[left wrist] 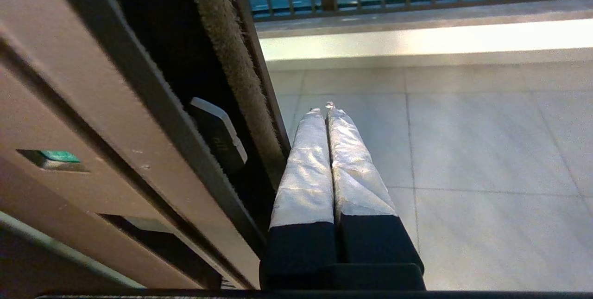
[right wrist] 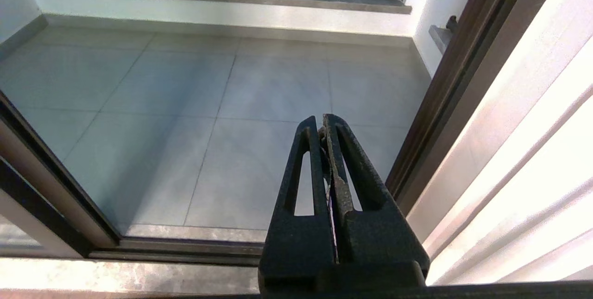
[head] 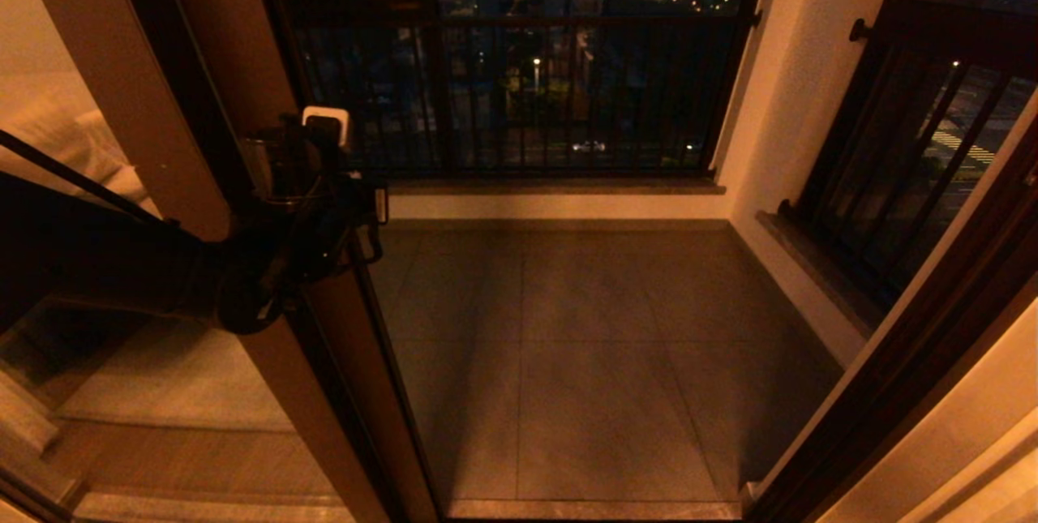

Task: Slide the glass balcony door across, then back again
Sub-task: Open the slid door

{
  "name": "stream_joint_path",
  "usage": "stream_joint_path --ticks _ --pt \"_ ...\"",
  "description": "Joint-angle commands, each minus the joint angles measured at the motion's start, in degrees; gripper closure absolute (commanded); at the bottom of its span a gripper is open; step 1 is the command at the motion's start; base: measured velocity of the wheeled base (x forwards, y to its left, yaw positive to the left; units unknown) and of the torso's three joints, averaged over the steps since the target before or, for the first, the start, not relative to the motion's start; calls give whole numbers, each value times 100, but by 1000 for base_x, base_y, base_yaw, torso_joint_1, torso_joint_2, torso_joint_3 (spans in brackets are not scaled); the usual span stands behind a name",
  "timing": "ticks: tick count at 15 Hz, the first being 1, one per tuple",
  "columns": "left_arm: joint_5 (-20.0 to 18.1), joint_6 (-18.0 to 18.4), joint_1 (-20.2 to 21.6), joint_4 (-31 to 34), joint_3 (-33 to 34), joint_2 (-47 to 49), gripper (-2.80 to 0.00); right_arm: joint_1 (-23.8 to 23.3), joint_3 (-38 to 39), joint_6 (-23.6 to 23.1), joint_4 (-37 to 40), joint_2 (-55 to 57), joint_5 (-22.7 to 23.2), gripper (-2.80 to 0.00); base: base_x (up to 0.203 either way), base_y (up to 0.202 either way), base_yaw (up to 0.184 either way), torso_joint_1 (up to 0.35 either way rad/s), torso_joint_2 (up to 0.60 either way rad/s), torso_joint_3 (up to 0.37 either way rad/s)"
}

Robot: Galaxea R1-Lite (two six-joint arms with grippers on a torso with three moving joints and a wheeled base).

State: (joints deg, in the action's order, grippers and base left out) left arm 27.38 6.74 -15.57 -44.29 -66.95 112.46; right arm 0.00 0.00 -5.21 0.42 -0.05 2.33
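Observation:
The glass balcony door stands slid over to the left, so the doorway is open; its dark brown stile runs slantwise down the left of the head view. My left gripper is at the stile's leading edge at mid height. In the left wrist view this gripper is shut on nothing, its silver-wrapped fingers lying right beside the brush seal on the door's edge. A recessed slot with a green tab shows in the stile face. My right gripper is shut and empty, held low before the open doorway.
Beyond the opening lies the tiled balcony floor, closed off by black-barred windows at the back and right. The dark right jamb and the floor track bound the doorway. A black latch piece sits in the door's edge channel.

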Motion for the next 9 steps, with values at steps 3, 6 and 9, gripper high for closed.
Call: stream_joint_path --ticks 3,6,9 --pt "-6 3 -45 -36 -2 -45 0 2 18 -7 1 -4 4 0 0 0 0 0 0 0" --pt "-17 -15 -431 -28 51 -457 0 0 18 -7 1 -4 5 0 0 0 0 0 0 0" --pt "-49 -28 -857 0 641 -1121 0 0 18 -7 1 -4 9 0 0 0 0 0 0 0"
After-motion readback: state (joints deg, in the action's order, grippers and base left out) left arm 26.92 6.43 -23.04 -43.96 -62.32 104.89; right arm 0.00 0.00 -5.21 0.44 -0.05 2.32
